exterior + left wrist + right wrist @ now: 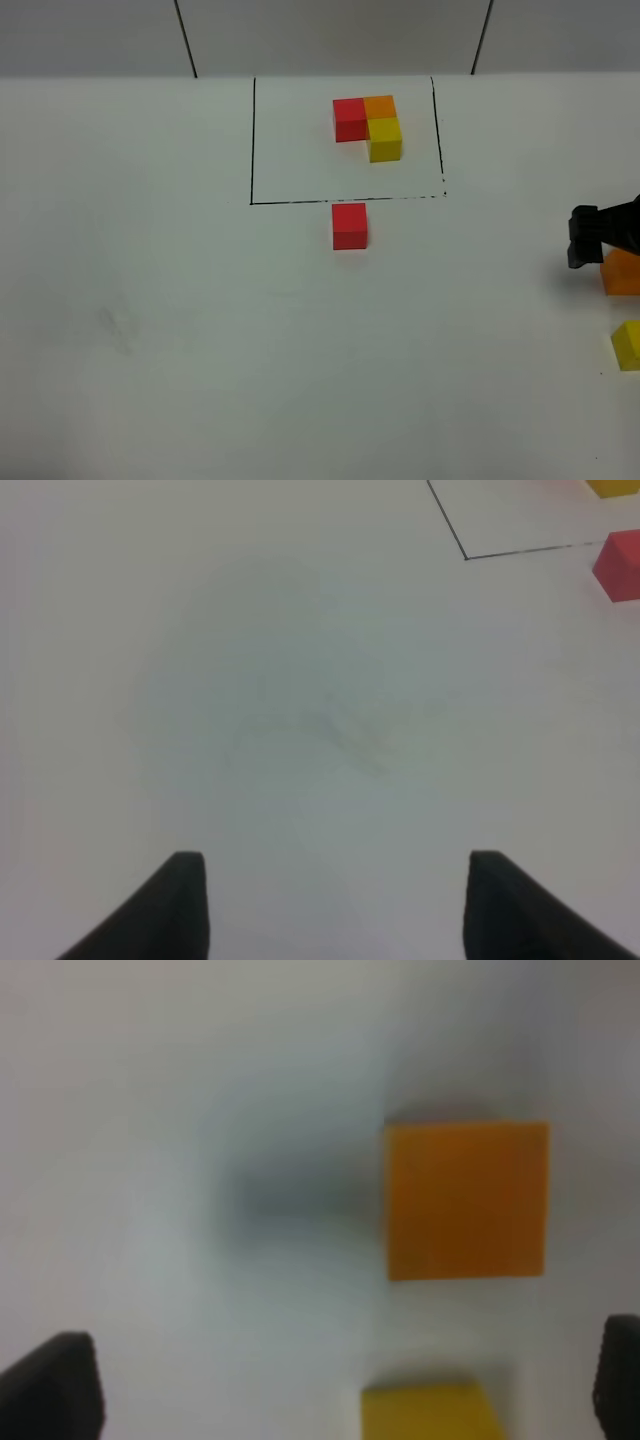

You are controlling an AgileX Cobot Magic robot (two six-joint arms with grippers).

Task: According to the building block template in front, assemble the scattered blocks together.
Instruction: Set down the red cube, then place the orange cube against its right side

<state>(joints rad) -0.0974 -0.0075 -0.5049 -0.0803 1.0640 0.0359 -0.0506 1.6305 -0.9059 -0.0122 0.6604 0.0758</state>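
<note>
Three loose cubes, no two touching: by my reading no joint of the assembly is made yet. Building block template [368, 124] sits at 12 o'clock on the desk [150, 330], inside thin black frame lines [253, 140]. Its red lies at 9 o'clock of its orange, its yellow at 6 o'clock of the orange. Red cube [350, 225] stands alone just at 6 o'clock of the frame's near line, roughly under the template's red and well apart from the other two. Orange cube [622, 273] and yellow cube [628, 345] lie at 3 to 4 o'clock, at the edge of the high view, yellow at 6 o'clock of orange with a gap between. Right pincer [335, 1385] is over that pair, spread wide, nothing in it. Its wrist view is blurred but shows both cubes ahead of the tips, yellow the nearer. In the high view its dark body overlaps the orange cube's 11 o'clock corner; height above the desk not readable. Left pincer [335, 910] is also spread and empty, over bare desk, with the red cube and a frame corner well ahead of it. Judged remaining: orange to go flush at 3 o'clock of red, then yellow flush at 6 o'clock of orange. Likely step in hand: pickup of orange.
</note>
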